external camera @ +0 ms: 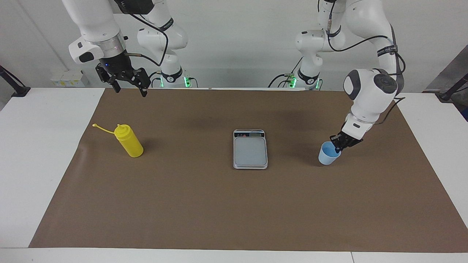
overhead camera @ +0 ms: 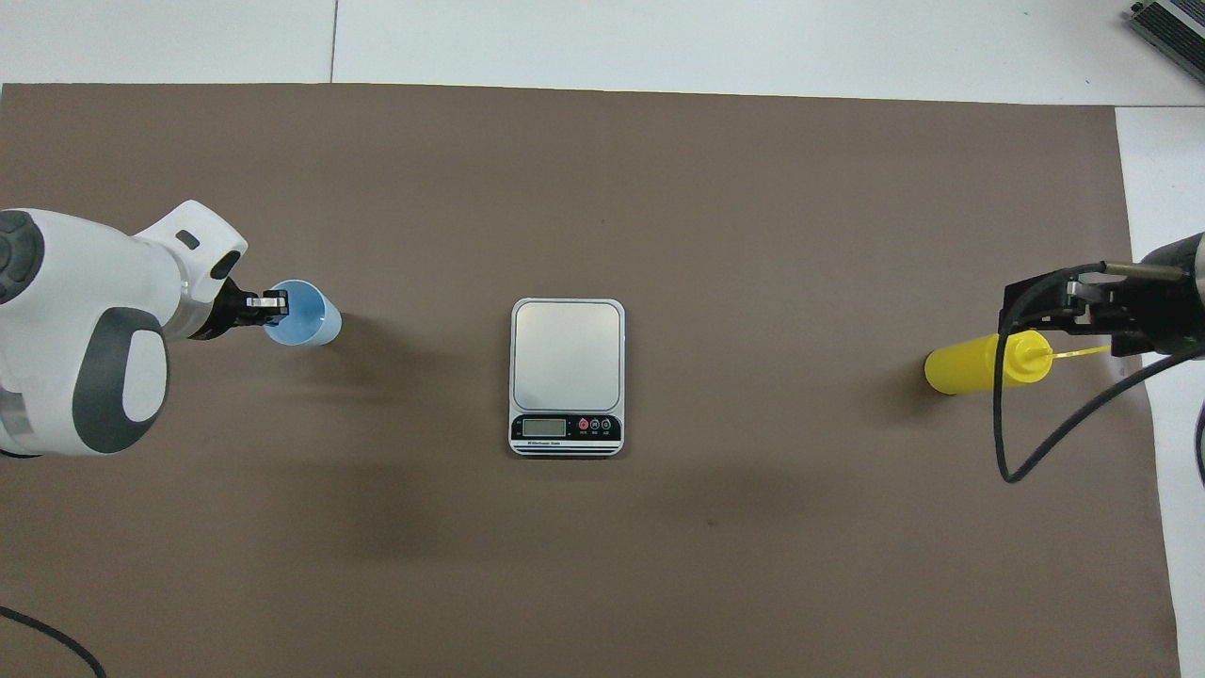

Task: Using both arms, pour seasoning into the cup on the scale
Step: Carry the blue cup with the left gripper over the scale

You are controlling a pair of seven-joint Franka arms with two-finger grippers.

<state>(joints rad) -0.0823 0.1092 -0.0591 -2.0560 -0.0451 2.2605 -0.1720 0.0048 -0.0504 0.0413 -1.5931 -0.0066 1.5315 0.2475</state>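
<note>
The light blue cup (external camera: 328, 156) hangs by its rim from my left gripper (external camera: 338, 145), which is shut on it, over the mat between the left arm's end and the scale; it also shows in the overhead view (overhead camera: 311, 323) with the gripper (overhead camera: 275, 303). I cannot tell whether its base touches the mat. The silver-grey scale (external camera: 250, 150) (overhead camera: 567, 363) lies bare at the mat's middle, display toward the robots. The yellow seasoning bottle (external camera: 130, 144) (overhead camera: 965, 370) stands toward the right arm's end, cap strap hanging out. My right gripper (external camera: 129, 88) (overhead camera: 1036, 306) is open, raised high over the bottle's top.
A brown mat (external camera: 219, 212) covers most of the white table (external camera: 33, 153). A black cable (overhead camera: 1036, 452) loops down from the right arm over the mat near the bottle.
</note>
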